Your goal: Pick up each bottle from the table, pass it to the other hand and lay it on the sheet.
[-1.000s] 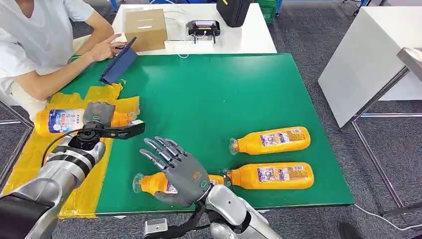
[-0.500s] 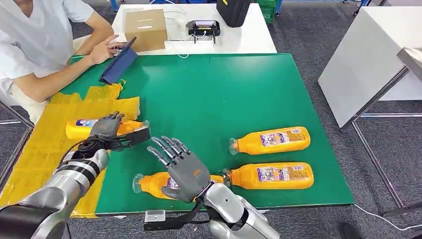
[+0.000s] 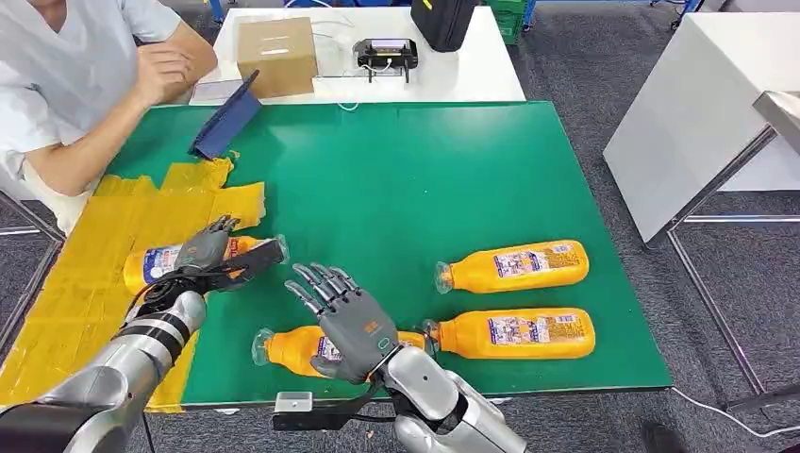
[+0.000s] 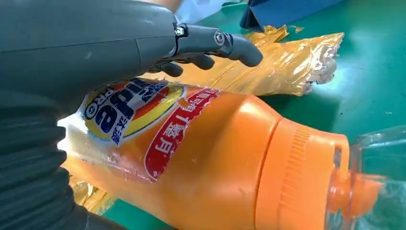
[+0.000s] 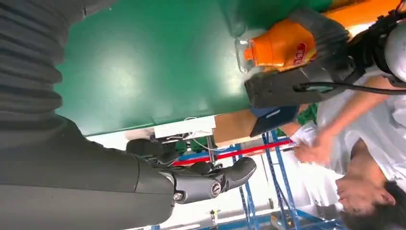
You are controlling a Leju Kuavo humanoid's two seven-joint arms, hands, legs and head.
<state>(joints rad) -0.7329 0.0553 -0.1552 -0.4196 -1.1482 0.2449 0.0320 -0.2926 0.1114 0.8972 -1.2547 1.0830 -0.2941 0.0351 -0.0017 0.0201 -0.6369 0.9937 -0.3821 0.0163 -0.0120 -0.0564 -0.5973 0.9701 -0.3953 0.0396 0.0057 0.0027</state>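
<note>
1. Four orange bottles are in sight, all lying on their sides with clear caps
2. The left hand (image 3: 203, 250) grips one held bottle (image 3: 160, 264), fingers wrapped over its label, at the edge of the yellow sheet (image 3: 85, 283) where it meets the green worktop (image 3: 406, 179); its cap end points toward the green
3. The right hand (image 3: 344, 316) holds nothing, fingers spread and raised above the near bottle (image 3: 288, 347), whose middle it hides
4. Two more lie to the right on the green: the far bottle (image 3: 514, 264) and, just below it, the front bottle (image 3: 514, 333), close together
5. One person (image 3: 71, 85) sits at the far left corner, partly cut off by the frame edge, one hand raised
6. One blue tablet (image 3: 226, 123) stands propped at the far-left corner of the worktop
7. On the white table (image 3: 453, 75) behind sit one cardboard box (image 3: 275, 55) and one small black device (image 3: 385, 52); a black bag (image 3: 441, 19) is cut off at the top
8. Label print is too small to read from the head view; the left wrist view shows it close, partly under the fingers (image 4: 230, 43)
</note>
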